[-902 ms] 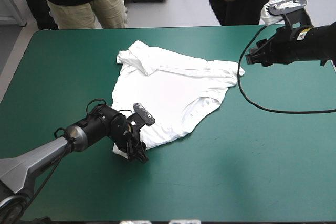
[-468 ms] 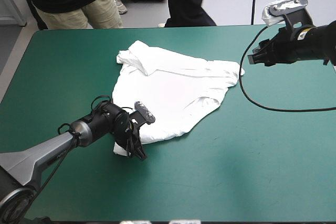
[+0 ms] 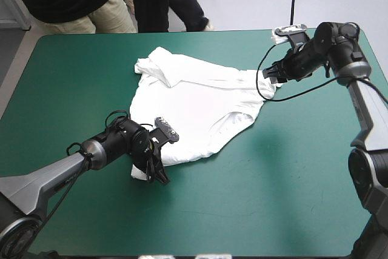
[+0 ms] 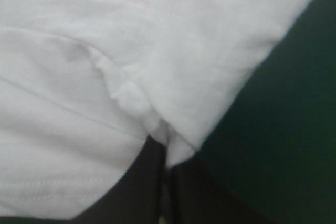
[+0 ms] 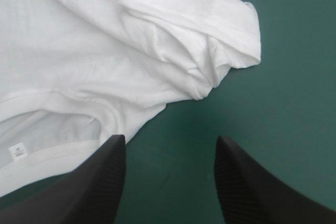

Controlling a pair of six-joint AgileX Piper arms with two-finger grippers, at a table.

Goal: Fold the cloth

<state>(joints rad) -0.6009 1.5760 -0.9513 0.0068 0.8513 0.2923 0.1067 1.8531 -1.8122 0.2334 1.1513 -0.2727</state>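
Overhead view, close wrist views, shared T-shirt

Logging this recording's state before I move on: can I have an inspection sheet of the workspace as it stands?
Surface: cover, teal-green, bare around the cloth.
Job's things: T-shirt, white, spread mostly flat mid-table, rumpled along its far edge.
Clutter: nothing seen.
Grippers: left gripper shut on the T-shirt's near corner; right gripper open, holding nothing, over the cover beside a sleeve.
Cables: besides the robot's own, loose black ones on the floor beyond the far edge.
Surroundings: people standing at the far side, a stand and a cabinet behind.
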